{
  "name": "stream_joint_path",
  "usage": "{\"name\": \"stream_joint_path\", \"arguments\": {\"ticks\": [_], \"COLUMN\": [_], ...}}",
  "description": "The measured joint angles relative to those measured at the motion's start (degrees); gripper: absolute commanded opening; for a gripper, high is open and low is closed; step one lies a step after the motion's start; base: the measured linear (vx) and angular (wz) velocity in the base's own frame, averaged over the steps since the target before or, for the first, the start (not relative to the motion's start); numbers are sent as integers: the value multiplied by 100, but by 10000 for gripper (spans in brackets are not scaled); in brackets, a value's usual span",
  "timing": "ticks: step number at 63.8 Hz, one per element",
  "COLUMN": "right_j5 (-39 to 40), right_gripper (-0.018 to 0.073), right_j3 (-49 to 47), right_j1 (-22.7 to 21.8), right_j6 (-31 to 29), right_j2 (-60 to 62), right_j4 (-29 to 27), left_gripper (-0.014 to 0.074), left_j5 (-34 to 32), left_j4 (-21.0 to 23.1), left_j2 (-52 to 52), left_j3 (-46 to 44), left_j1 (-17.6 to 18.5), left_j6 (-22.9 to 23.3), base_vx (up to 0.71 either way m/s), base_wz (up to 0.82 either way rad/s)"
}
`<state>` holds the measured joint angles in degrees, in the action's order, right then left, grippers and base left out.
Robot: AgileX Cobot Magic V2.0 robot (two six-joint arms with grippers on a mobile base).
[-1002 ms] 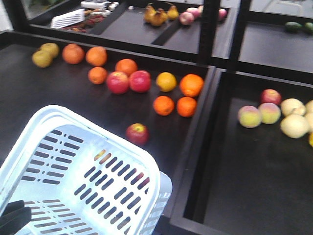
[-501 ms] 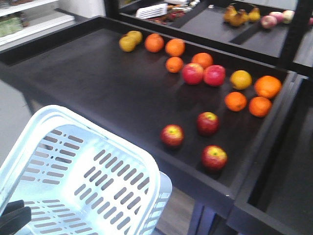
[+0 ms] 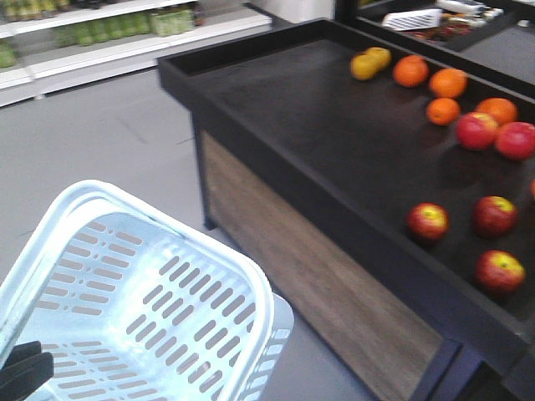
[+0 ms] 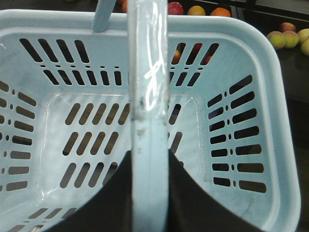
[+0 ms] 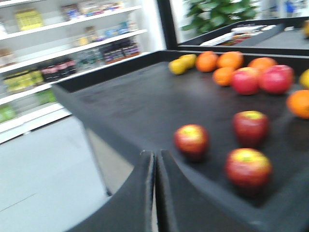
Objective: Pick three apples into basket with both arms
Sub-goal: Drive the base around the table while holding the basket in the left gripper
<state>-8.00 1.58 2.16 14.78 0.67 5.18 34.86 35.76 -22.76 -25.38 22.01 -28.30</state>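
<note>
Fingers [image 4: 193,203] of the left gripper [image 4: 148,155] sit closed against both sides of the pale blue loop handle [image 4: 149,72], at the bottom centre of the left wrist view, looking down into the pale blue-white slotted plastic basket [image 4: 212,24]. In the front view the basket fills the lower left, tilted, over grey floor. The right gripper [image 5: 154,154] has its black fingers pressed together with only a thin seam between them, gripping nothing, and it points at the near corner of the black display table [image 3: 318,134]. Three dark red apples with yellowish tops [image 3: 427,221] [image 3: 495,215] [image 3: 500,271] lie on that table at the right edge of the frame, well apart from the basket. Brighter red apples [image 3: 476,129] and oranges [image 3: 448,82] lie farther back.
</note>
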Motion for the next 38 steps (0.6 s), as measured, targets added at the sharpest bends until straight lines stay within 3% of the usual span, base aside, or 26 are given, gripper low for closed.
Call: {"name": "stream_joint_path", "arguments": {"ticks": [38], "right_j5": [0], "right_gripper": [-8], "right_j3": [0], "right_j1": [0], "right_j6": [0], "right_j2": [0], "right_j4": [0], "left_gripper": [-6], "left_j5": [-6], "left_j4": [0], "left_j2": [0], "left_j3": [0], "left_j1": [0], "left_j6": [0], "base_vx": [-15], "base_wz": [59]}}
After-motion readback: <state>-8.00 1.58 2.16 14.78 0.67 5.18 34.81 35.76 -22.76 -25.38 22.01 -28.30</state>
